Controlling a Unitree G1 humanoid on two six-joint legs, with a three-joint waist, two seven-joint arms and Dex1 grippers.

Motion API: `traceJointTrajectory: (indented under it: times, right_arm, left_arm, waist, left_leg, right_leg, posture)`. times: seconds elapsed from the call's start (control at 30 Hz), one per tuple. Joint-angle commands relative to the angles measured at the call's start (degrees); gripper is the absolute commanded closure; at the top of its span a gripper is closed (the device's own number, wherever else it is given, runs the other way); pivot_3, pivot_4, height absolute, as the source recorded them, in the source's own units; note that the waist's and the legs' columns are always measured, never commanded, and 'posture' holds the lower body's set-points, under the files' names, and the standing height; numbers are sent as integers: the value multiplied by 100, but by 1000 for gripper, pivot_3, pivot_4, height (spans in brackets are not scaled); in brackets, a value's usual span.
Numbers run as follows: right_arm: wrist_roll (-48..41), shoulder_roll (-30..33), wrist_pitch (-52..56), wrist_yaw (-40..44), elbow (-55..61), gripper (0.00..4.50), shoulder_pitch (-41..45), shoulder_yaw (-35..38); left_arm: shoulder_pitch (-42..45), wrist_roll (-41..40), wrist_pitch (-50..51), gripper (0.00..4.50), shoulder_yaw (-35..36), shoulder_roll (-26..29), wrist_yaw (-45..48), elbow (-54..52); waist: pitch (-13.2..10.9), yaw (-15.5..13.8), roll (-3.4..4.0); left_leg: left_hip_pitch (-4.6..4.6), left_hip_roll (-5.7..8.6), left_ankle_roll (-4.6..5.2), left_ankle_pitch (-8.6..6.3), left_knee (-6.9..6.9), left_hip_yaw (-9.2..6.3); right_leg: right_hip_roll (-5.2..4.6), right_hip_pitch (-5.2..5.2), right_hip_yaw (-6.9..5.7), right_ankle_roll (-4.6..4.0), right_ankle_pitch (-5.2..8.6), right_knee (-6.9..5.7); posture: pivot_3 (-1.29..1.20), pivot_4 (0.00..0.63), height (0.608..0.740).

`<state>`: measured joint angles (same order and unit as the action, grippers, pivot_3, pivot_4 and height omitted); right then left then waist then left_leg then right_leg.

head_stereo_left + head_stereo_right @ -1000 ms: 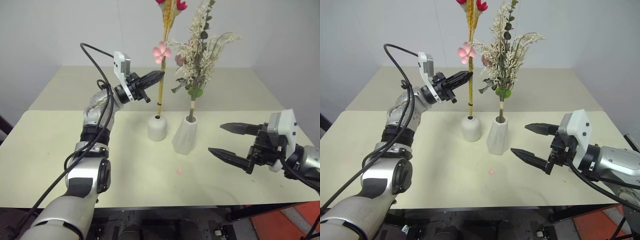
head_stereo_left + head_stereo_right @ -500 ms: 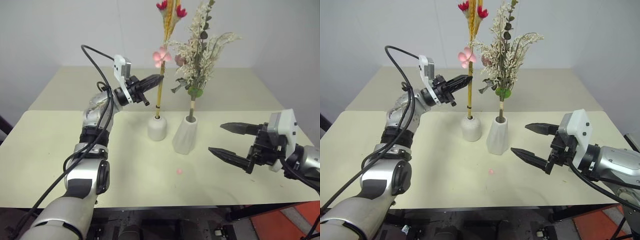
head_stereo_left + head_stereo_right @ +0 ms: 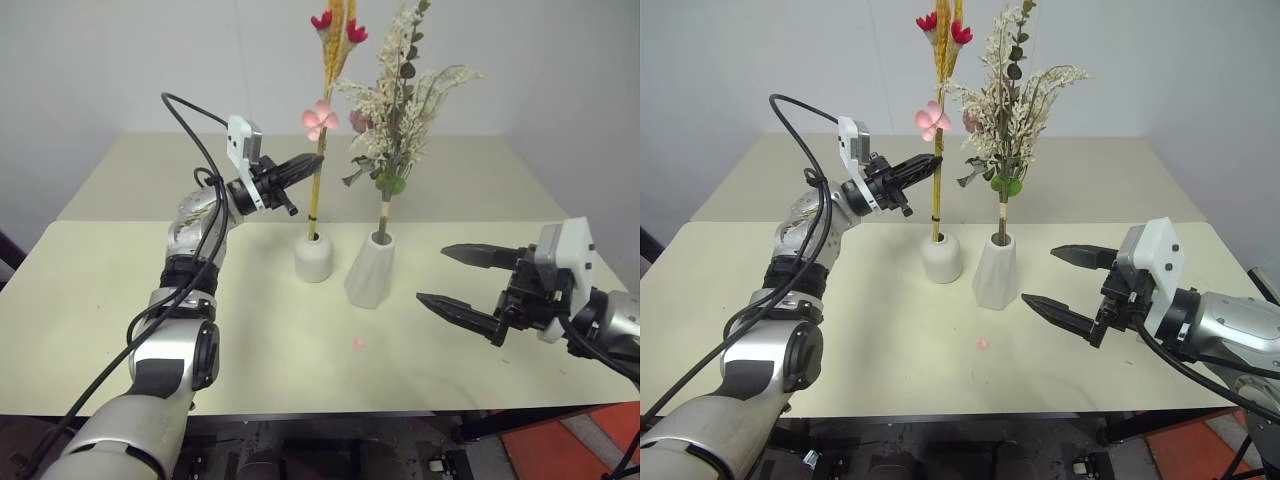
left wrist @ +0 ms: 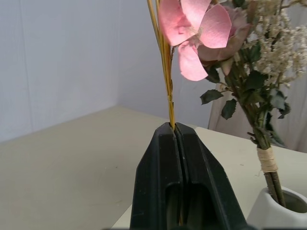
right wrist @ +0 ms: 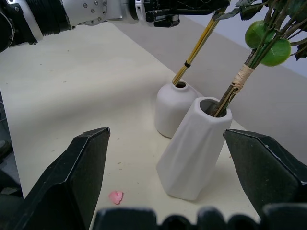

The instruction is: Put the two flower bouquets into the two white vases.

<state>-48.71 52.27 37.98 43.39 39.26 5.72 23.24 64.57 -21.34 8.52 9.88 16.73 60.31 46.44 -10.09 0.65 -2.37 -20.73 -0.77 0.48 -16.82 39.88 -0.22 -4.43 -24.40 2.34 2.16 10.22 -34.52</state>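
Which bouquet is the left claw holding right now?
The slim yellow-stemmed bouquet going into the short round vase; the bushy cream bouquet stands free in the taller vase.

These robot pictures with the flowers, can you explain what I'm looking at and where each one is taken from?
It is a humanoid robot with two arms, each ending in two black fingers. Two pictures come from cameras in its head, looking down over a pale table. The other two come from cameras on its wrists.

On the table stand a short round vase and a taller vase. The bushy bouquet sits in the taller one. The left gripper is shut on the slim bouquet, whose stems reach into the short vase. The right gripper is open and holds nothing. A loose pink petal lies on the table.
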Motion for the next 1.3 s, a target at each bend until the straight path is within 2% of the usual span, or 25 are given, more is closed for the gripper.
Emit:
traceJointTrajectory:
  times: [0.03, 1.3]
  right_arm:
    - [-122, 7, -38, -58, 148, 0, 52, 102]
    - [-170, -73, -90, -226, 171, 0, 141, 17]
  left_arm:
    - [246, -54, -102, 4471, 64, -23, -37, 35]
    - [462, -58, -195, 4471, 79, -95, 77, 318]
  waist:
    - [0, 0, 0]
    - [0, 1, 0]
  left_leg:
    - [0, 0, 0, 0, 0, 0]
    - [-2, 0, 1, 0, 0, 0]
  right_leg:
    - [0, 0, 0, 0, 0, 0]
    - [0, -1, 0, 1, -1, 1]
  posture:
    - [0, 150, 740]
    - [0, 150, 740]
